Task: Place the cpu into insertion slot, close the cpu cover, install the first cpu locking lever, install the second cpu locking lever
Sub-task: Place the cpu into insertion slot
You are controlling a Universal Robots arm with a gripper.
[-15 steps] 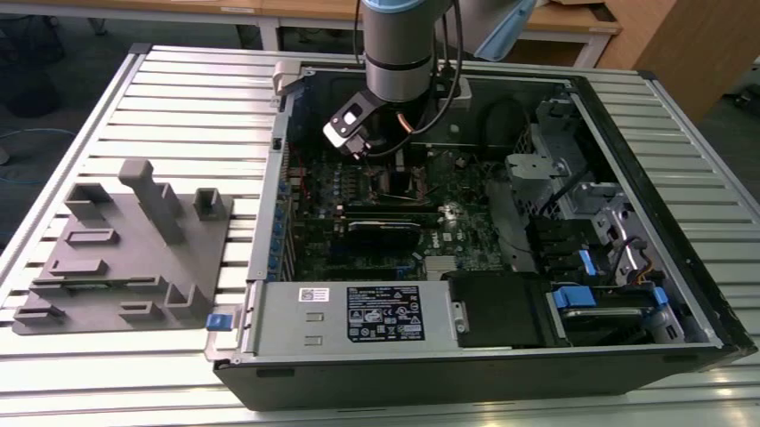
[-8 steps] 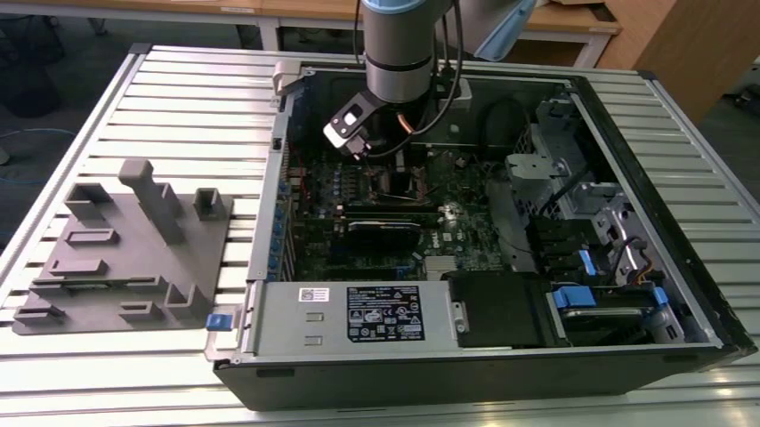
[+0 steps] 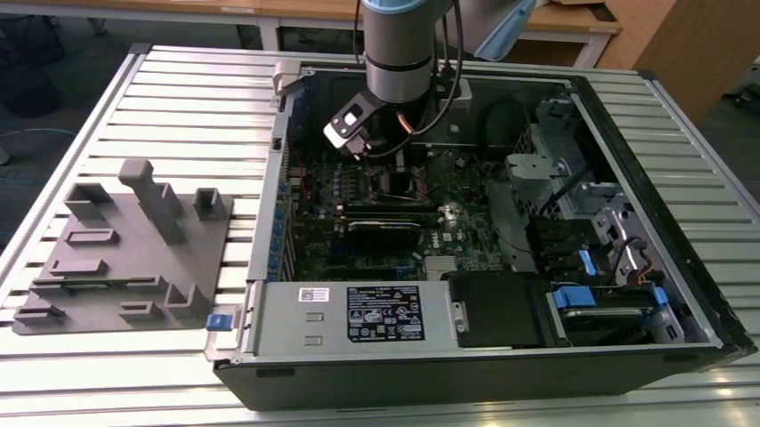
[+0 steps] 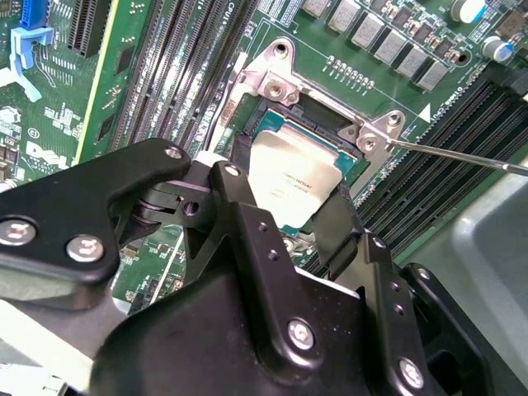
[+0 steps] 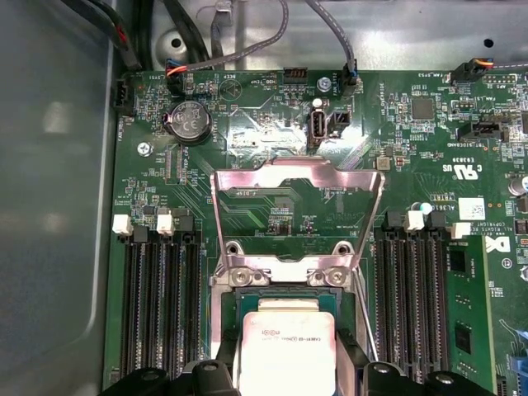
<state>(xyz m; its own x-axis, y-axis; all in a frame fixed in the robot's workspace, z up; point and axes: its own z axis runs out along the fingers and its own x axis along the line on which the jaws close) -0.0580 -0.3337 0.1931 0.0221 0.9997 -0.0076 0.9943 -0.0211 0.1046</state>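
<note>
Gripper (image 3: 356,140) is down inside the open computer case (image 3: 475,378), over the upper middle of the motherboard (image 3: 475,240) as the exterior view shows it.

Jaws: only partly open, about one chip-width apart, and clamped on the cpu (image 4: 290,175). In the second wrist view you can see one black finger (image 4: 239,206) against one edge of the chip and the other against the opposite edge. The edge nearest the gripper body shows between the fingers. In the first wrist view the same picture: cpu (image 5: 285,346) with the fingertips flanking it, metal top facing the camera.

Where the chip is: directly over the insertion slot (image 4: 320,115), inside its metal rim. Dark socket area shows past the far edge of the chip in both wrist views (image 5: 223,322). You can't tell from these frames whether it's fully seated or a touch above the contacts.

The cpu cover (image 5: 297,175) is open, swung back on its hinge and standing away from the socket, with the board visible through its window. A thin locking lever (image 4: 462,157) sticks out sideways beside the socket, not latched over anything.

Long black memory slots (image 5: 161,305) run along both sides of the socket, well apart from the fingers.

Case sits on the slatted table (image 3: 178,89). Grey fixture plate (image 3: 131,249) lies on the exterior view's left, untouched.
</note>
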